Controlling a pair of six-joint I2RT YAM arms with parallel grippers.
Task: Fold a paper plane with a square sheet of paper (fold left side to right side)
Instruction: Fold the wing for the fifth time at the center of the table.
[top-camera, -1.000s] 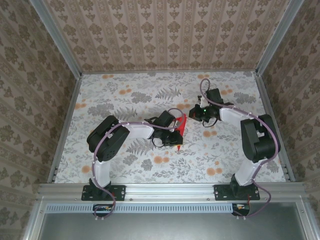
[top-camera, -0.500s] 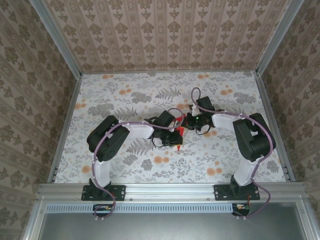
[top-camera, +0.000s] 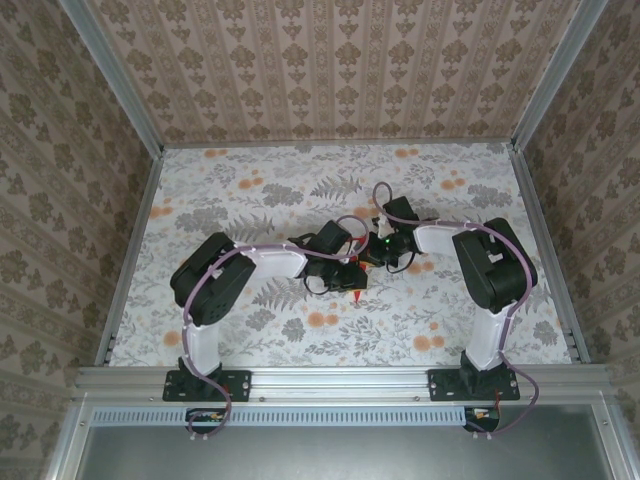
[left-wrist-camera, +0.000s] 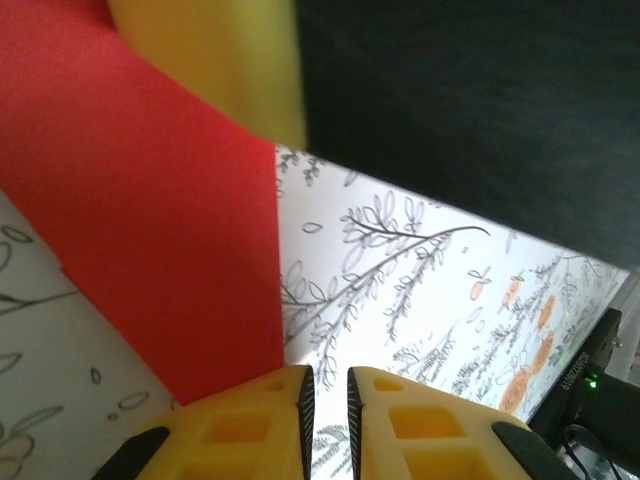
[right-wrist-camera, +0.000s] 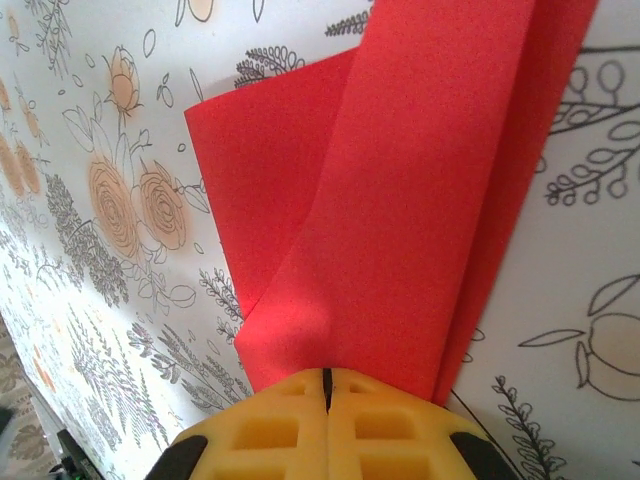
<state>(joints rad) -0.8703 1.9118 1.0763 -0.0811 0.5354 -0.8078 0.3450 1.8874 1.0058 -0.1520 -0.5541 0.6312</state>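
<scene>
The right fingers (right-wrist-camera: 260, 425) are pressed tight together, with no gap along the seam. Their tips sit against the red paper (right-wrist-camera: 400, 200), right where its folded layers run together into a narrow end. Whether a layer is nipped between them I cannot tell. From there the paper spreads away in overlapping red flaps, one long flap lying slantwise over a broader one, on the flowered surface (top-camera: 250, 190).

The left fingers (left-wrist-camera: 250, 420) stand a narrow slit apart. The cloth's leaf print shows through the slit and nothing lies in it. The paper's straight edge runs down to the tip of one of them. Higher up, a yellow finger of the right gripper shows, blurred close to the lens.

From overhead, the left arm (top-camera: 270, 262) and the right arm (top-camera: 450, 235) both reach in toward the middle of the surface, and their ends come almost head to head, just beside each other. The paper lies there beneath them, mostly covered, with a small red point poking out toward the near edge.
</scene>
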